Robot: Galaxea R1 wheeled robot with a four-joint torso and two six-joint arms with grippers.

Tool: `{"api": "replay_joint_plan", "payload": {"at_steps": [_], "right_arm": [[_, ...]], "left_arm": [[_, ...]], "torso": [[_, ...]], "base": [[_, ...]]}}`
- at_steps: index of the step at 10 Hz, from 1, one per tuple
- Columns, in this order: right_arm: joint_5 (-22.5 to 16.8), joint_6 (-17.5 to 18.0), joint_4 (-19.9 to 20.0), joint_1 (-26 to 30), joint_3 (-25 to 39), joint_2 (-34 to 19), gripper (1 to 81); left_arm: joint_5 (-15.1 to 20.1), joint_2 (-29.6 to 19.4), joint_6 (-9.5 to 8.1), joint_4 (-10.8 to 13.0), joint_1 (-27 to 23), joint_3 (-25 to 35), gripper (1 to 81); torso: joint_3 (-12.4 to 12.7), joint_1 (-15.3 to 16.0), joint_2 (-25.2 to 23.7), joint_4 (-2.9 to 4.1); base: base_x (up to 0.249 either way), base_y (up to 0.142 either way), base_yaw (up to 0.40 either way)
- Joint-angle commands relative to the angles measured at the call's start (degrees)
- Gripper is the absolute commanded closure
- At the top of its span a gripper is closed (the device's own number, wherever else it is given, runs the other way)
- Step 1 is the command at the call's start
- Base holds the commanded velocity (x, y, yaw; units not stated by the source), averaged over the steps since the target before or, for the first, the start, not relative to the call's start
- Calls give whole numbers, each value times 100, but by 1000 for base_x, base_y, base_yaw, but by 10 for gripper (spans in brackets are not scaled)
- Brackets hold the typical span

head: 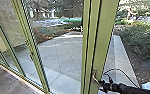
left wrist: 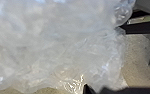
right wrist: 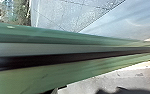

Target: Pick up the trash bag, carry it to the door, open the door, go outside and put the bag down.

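Roughly midway, with trash bag by left claw, door handle by right claw. Can't tell whether clamped or apart. Must clear door, exit, set bag down.

Green door frame blocking, gap leftward (glazing unclear)

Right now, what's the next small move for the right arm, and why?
I'd probably settle the right gripper more squarely on the door handle: it is right at the handle, but I can't confirm a firm hold, and the paving lies beyond the green door frame.
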Motion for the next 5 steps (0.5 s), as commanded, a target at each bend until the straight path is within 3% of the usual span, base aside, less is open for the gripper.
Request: {"api": "replay_joint_plan", "payload": {"at_steps": [1,5], "right_arm": [[-1232,201,95,576,-637,158,10],[-924,210,95,805,-707,-122,10]], "left_arm": [[477,-7,-22,-45,0,42,811],[477,-7,-13,-28,35,42,811]], "torso": [[0,7,0,0],[-2,7,0,0]], "base": [[0,0,0],[0,0,0]]}}
